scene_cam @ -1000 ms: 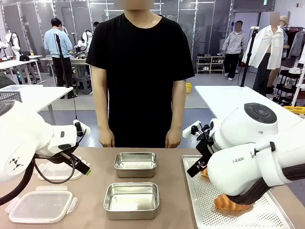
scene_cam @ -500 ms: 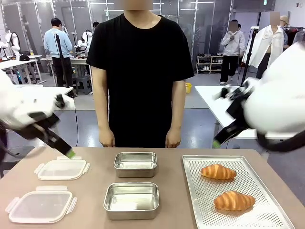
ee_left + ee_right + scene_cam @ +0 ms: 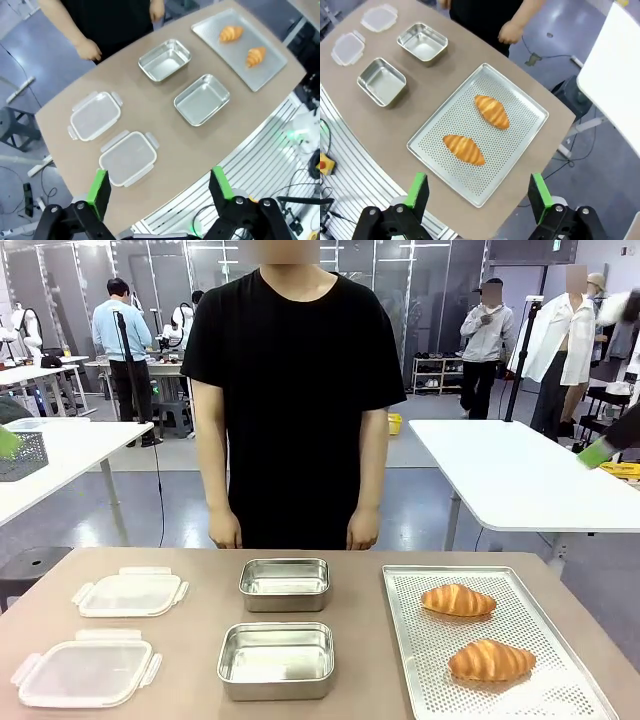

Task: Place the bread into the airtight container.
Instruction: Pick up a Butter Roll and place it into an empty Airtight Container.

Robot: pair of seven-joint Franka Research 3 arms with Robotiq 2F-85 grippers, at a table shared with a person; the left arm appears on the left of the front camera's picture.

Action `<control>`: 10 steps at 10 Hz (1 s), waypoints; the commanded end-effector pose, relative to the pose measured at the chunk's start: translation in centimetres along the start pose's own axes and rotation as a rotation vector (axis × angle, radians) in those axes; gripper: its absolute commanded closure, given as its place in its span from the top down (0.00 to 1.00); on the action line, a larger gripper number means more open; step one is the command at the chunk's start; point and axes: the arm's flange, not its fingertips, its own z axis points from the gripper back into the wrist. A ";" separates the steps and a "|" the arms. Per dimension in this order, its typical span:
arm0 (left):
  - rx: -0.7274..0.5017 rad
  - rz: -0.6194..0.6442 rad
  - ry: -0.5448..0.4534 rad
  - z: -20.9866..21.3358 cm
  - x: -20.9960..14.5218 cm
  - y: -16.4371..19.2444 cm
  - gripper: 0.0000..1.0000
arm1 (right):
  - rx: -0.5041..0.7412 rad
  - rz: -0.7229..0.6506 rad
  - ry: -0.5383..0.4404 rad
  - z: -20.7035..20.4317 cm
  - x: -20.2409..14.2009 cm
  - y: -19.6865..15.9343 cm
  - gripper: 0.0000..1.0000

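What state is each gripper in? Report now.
Left gripper: open, holding nothing.
Right gripper: open, holding nothing.

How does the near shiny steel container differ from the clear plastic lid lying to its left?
The near steel container is opaque shiny metal; the clear plastic lid is see-through. The container has raised walls and stands empty; the lid lies flat with clip tabs. Both are rounded rectangles on the brown table.

Behind your tan worktable (image 3: 200, 590) you have: white table at left (image 3: 60, 455); white table at right (image 3: 500, 475); grey floor (image 3: 425, 510); glass partition wall (image 3: 430, 280); low shelf rack (image 3: 440, 375); dark stool (image 3: 20, 585).
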 end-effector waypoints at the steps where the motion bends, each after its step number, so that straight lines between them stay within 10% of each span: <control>1: -0.035 0.048 -0.019 1.4 -0.1 0.2 1.00 | -0.004 0.062 -0.060 2.4 -0.6 1.5 1.00; 10: 0.058 0.111 -0.164 7.9 -1.6 1.2 1.00 | -0.089 0.109 -0.086 8.9 -0.7 3.7 1.00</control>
